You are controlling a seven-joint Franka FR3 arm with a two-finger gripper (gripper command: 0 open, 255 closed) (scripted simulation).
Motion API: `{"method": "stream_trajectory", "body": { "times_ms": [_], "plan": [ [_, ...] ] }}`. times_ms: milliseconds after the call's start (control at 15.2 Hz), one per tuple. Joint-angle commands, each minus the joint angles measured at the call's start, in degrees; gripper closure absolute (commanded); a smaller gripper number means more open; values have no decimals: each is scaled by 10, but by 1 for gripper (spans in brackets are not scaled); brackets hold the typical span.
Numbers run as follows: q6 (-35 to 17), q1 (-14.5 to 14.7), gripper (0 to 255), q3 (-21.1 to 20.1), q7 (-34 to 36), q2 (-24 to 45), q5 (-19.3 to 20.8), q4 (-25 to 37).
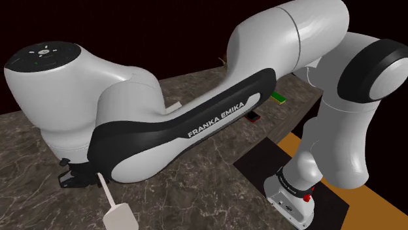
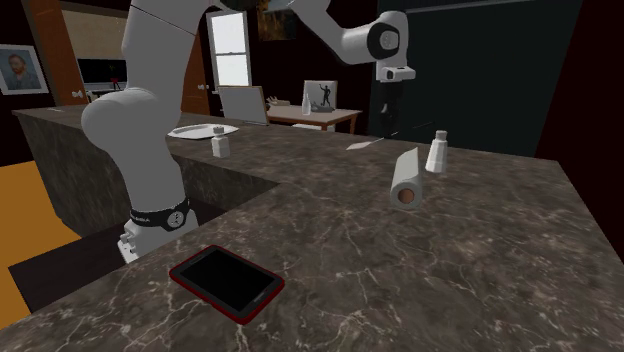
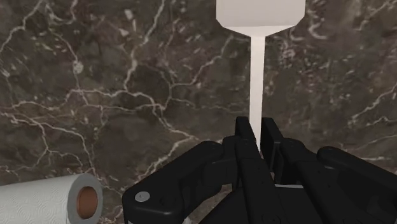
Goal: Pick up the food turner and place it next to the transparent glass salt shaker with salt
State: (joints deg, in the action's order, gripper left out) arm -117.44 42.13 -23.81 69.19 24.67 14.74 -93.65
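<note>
The food turner is white, with a flat square blade and a thin straight handle. My gripper is shut on the handle, and the blade points away from the fingers over the dark marble counter. In the shoulder view the blade sticks out below the gripper. In the second exterior view the gripper hangs over the counter's far part, the turner low beside it. The salt shaker stands upright a short way to that view's right. Whether the blade touches the counter, I cannot tell.
A paper towel roll lies on its side near the salt shaker, also seen by the gripper. A second shaker and a plate sit further left. A red-edged tablet lies near the front edge.
</note>
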Motion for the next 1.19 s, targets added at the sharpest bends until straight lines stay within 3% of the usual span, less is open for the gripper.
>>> {"method": "stream_trajectory", "body": {
  "times_ms": [0, 330, 858, 924, 1122],
  "plan": [
    [-15, 1, 255, 2, 3, 6, 4, -9],
    [-45, 3, 255, 6, 10, 21, 13, -25],
    [-45, 3, 255, 6, 10, 21, 13, -25],
    [-45, 3, 0, 6, 10, 21, 13, -25],
    [-45, 3, 0, 6, 10, 21, 13, -25]
  ]
}}
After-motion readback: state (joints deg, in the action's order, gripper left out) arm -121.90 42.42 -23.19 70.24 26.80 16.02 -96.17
